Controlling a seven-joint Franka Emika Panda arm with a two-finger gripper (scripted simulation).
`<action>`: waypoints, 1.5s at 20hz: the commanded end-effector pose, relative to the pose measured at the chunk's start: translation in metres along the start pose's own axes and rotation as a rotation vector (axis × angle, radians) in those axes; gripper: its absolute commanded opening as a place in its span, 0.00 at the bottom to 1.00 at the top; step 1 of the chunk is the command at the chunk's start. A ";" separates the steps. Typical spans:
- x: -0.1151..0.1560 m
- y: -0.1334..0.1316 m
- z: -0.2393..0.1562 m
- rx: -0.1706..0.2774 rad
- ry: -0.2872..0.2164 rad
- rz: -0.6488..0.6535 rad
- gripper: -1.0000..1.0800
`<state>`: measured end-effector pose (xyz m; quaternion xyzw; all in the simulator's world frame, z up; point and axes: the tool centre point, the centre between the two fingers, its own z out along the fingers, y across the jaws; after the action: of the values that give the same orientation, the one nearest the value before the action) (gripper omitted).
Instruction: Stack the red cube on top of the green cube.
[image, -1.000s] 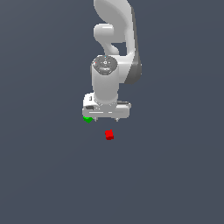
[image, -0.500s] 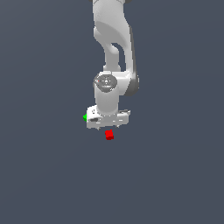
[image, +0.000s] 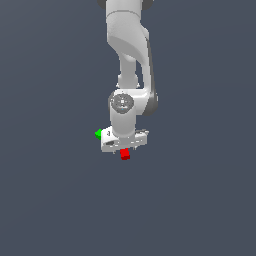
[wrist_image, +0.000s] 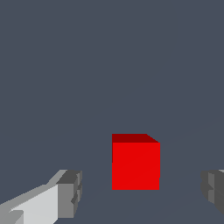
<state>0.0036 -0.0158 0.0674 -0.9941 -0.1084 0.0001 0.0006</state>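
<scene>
While the wrist view shows the red cube (wrist_image: 135, 164) between the released gripper's (wrist_image: 141, 192) fingers (wrist_image: 70, 193), only the exterior view shows the green cube (image: 98, 133) beside it.

— arm (image: 131, 47)? 
— smooth white rounded shells, dark grey strip along one side, round grey cap above the gripper (image: 123, 148).
— fingers (wrist_image: 70, 194)?
— white, blocky, dark grey pads.
</scene>
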 end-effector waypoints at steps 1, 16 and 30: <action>0.001 0.000 -0.001 -0.001 0.001 0.001 0.96; -0.001 0.000 0.041 -0.001 0.000 0.004 0.96; 0.000 0.000 0.047 -0.001 0.000 0.004 0.00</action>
<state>0.0037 -0.0163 0.0202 -0.9943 -0.1063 0.0003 -0.0001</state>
